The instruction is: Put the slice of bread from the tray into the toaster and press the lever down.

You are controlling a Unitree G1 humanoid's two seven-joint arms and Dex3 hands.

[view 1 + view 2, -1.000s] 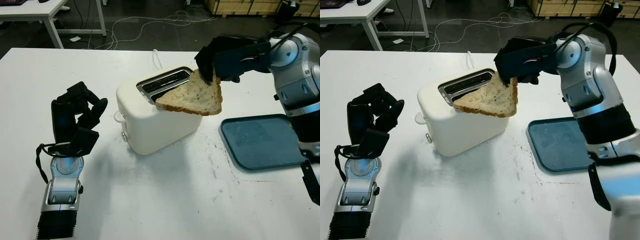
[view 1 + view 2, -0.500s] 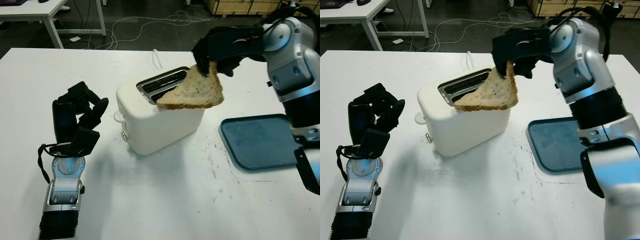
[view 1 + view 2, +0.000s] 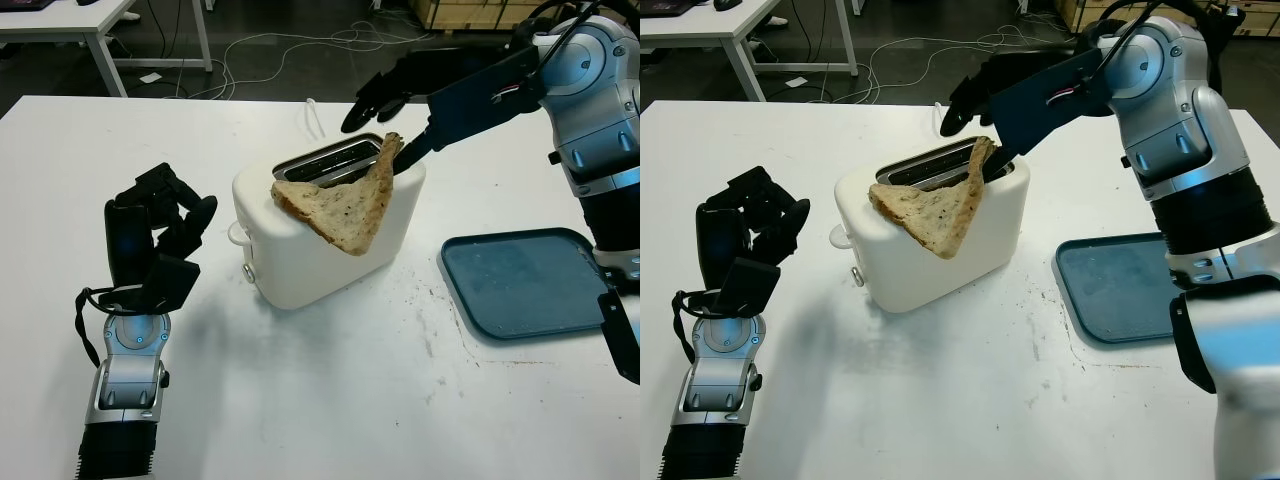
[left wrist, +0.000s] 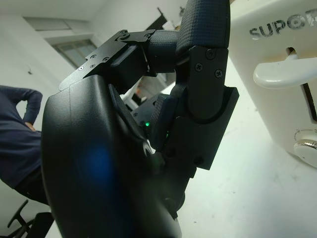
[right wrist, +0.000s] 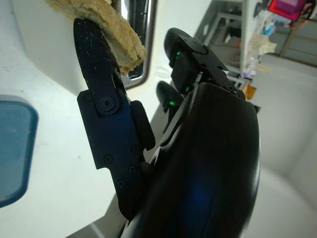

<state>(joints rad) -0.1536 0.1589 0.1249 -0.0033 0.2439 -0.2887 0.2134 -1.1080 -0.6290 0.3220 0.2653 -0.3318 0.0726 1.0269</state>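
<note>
Right hand [image 3: 385,120]: up over the toaster's back end, fingers let go and holding nothing; one finger [image 5: 101,99] touches the bread's raised corner from behind.
Bread [image 3: 340,196]: not in a slot. Lies across the toaster's top edge, one corner up by the slots, the wide part drooping down the front wall. Looks loosely balanced, prob. slides off w/ a nudge.
Toaster [image 3: 910,255]: white, mid-table, two slots [image 3: 322,160] on top running at a slant; near slot partly covered by the slice.
Lever [image 4: 285,72]: white tab on the toaster's left end, w/ a knob [image 4: 306,148] just below it. Looks up, not pressed.
Left hand [image 3: 150,240]: raised off the table left of the toaster, fingers curled, nothing in it; lever end faces it.
Tray [image 3: 525,282]: blue, right of the toaster, well apart from it, no bread on it.
Step in hand: getting the slice into a slot; it's out of the tray but I'd call this half done.
How to do it well: re-grip the raised corner, lift the slice clear of the front wall, turn it upright so its flat face lines up w/ the slot, then lower straight down. Don't push from behind, that tips it off the front.
After that: lever is the left hand's job, I reckon; press straight down, steady the toaster if it shifts.
</note>
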